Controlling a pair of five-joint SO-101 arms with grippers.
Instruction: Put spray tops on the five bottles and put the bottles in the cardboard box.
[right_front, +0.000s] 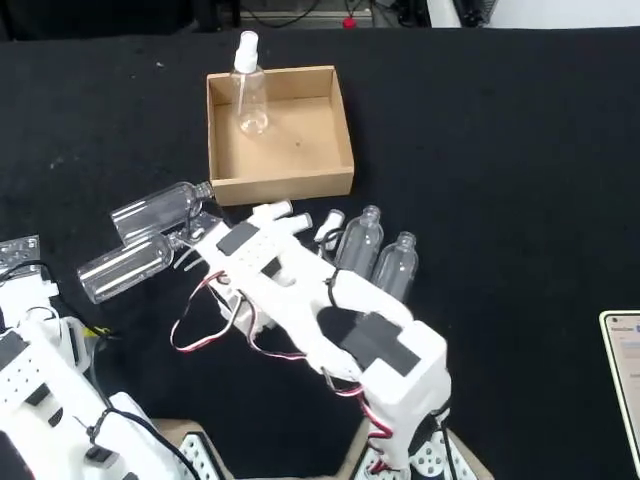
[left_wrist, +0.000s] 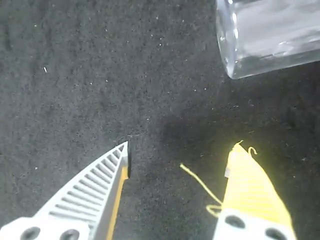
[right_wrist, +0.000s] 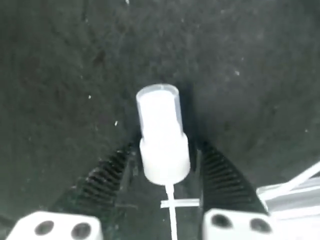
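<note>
Where the spray top (right_wrist: 162, 135) is lying: flat on the black cloth (right_wrist: 60, 60), between the fingers of the right gripper (right_wrist: 165, 147), with its thin tube pointing back toward the wrist.
Right gripper: its jaws are standing part open, one finger flanking each side of the spray top's collar and very close to it. Whether they are touching it cannot be told.
Cardboard box (right_front: 280, 186): its near wall is sitting well beyond the right gripper's tips in the high view.
Second spray top (right_front: 328, 224): lying between the right gripper and the first upright bottle (right_front: 362, 238).
Second upright bottle (right_front: 397, 262): standing uncapped close beside the first, right against the right arm.
Nearer lying bottle (right_front: 125, 268): resting uncapped beside the farther lying bottle (right_front: 160, 210), left of the gripper.
Left gripper (left_wrist: 182, 146): its jaws are gaping wide over bare cloth, holding nothing, with a lying bottle's base near.
Capped bottle (right_front: 248, 90): standing inside the box at its far wall.
Open room: bare cloth is stretching wide to the right of the box, out to a flat white-framed object (right_front: 622, 370) at the edge.
</note>
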